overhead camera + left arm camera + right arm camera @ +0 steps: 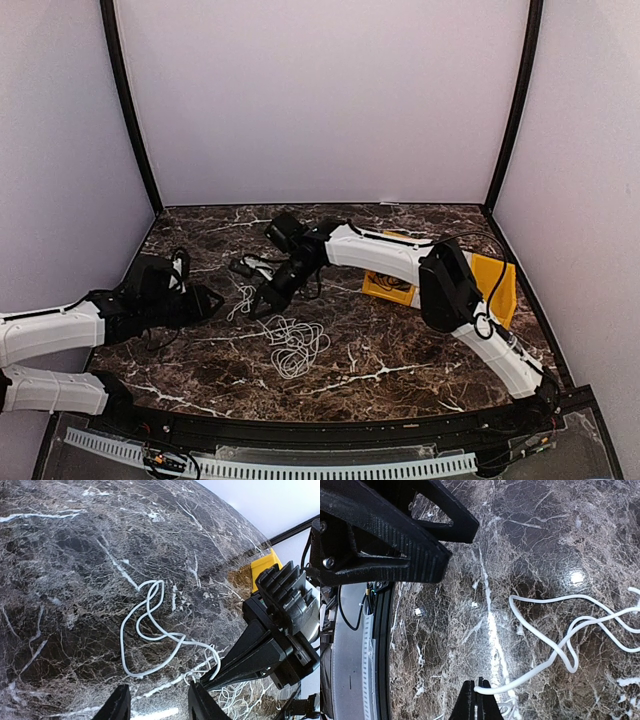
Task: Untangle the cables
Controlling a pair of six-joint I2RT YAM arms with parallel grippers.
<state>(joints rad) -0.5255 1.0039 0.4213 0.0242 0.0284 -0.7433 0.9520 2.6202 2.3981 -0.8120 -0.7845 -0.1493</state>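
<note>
Yellow bin [495, 285], contents unclear, white cable [150, 630] outside

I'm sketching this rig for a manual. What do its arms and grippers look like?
The left arm and right arm have white shells, black joints and loose black wiring. The left gripper and right gripper are black, with tapering fingers.

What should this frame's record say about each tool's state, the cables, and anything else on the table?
right tool: shut on the thick white cable, low over the marble table
left tool: open, nothing between its fingers, beside the cable
thick white cable: loose loops lying flat
thin white tangle: next to the loops, nearer the arm bases
yellow object: far right of the table
</note>
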